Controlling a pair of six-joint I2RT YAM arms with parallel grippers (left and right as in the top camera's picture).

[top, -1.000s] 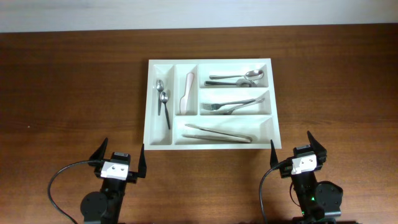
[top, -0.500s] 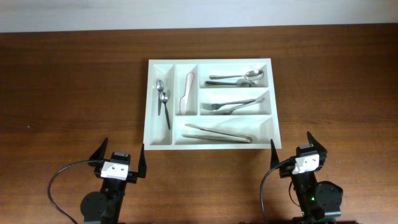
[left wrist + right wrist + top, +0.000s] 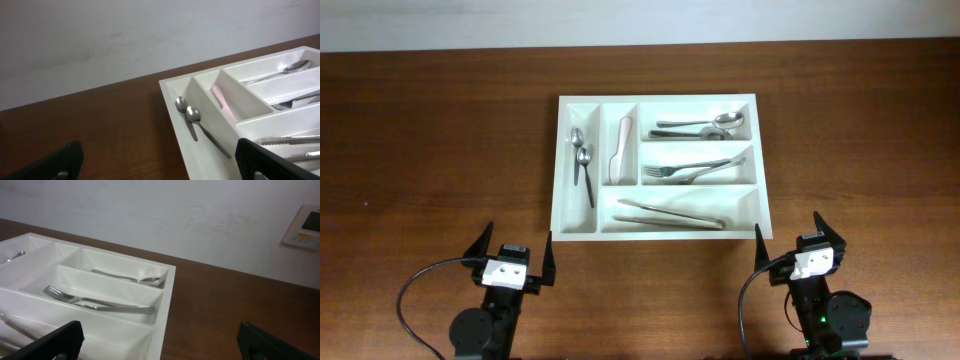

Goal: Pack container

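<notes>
The large white rectangular plastic cutlery tray lies mid-table and looks fully packed, so the next move is likely only a final check. The left gripper and right gripper sit short of its near edge, jaws wide apart and empty. Its long compartments hold steel tongs, forks and large spoons; its narrow ones hold a pale pink utensil and two small teaspoons.

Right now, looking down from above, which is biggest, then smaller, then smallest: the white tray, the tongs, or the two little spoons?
1. white tray
2. tongs
3. two little spoons: they look about the same size, so I won't rank one above the other.
</notes>
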